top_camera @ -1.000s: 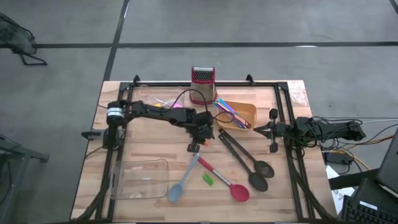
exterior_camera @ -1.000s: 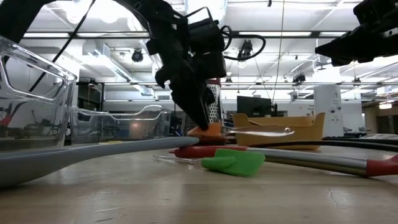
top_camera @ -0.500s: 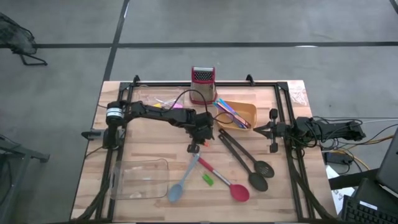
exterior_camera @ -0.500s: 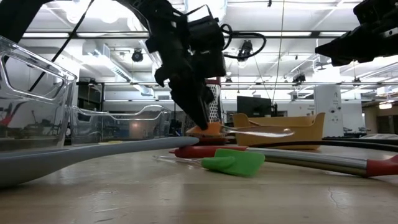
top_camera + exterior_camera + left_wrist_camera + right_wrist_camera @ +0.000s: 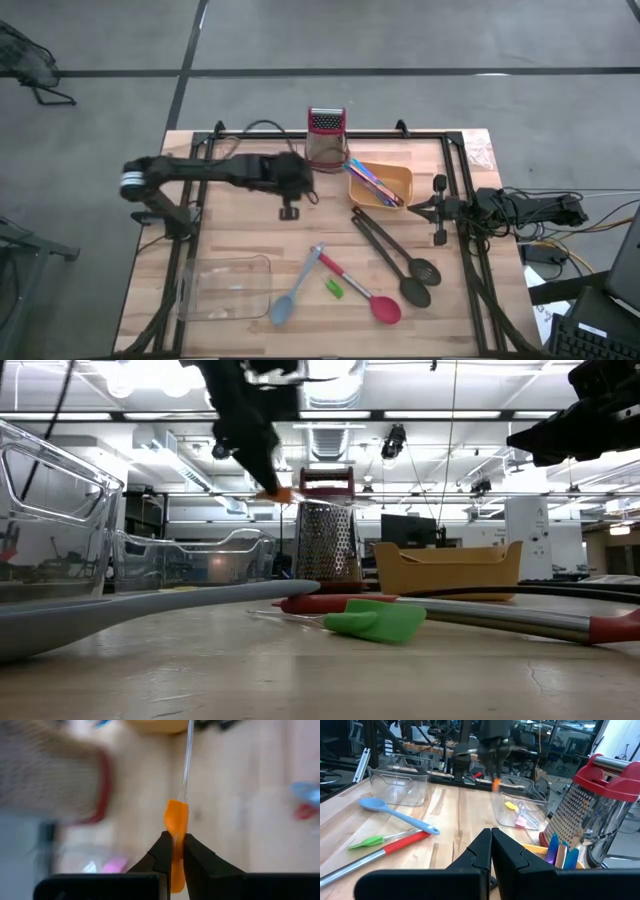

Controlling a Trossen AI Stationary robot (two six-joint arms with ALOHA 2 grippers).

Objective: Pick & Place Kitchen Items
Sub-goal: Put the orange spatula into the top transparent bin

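Your left gripper [image 5: 173,851] hangs above the tabletop [image 5: 240,235], its jaws clenched on a small orange block [image 5: 176,820] with a thin clear stem rising from it. In the high view that gripper [image 5: 290,190] sits left of the red-topped box grater [image 5: 326,137], well clear of the wood. From table height you see the orange block [image 5: 276,493] lifted level with the grater's red cap [image 5: 326,482].

Your right gripper [image 5: 491,840] waits at the right edge of the tabletop, jaws pressed together on nothing; in the high view it [image 5: 418,208] lies just beside the orange bowl [image 5: 395,180], which holds the thin blue, purple and pink sticks [image 5: 366,180].

Two long black spoons, one of them slotted, lie side by side, slanting toward the front right. The red-headed spoon [image 5: 383,309] and the grey-blue spatula [image 5: 284,308] cross at their handle ends near mid-table, with a small green spatula [image 5: 333,289] between them. A clear plastic tray [image 5: 228,285] stands at the front left. A second clear tray [image 5: 520,807] beside the grater holds yellow and pink pieces [image 5: 516,812].
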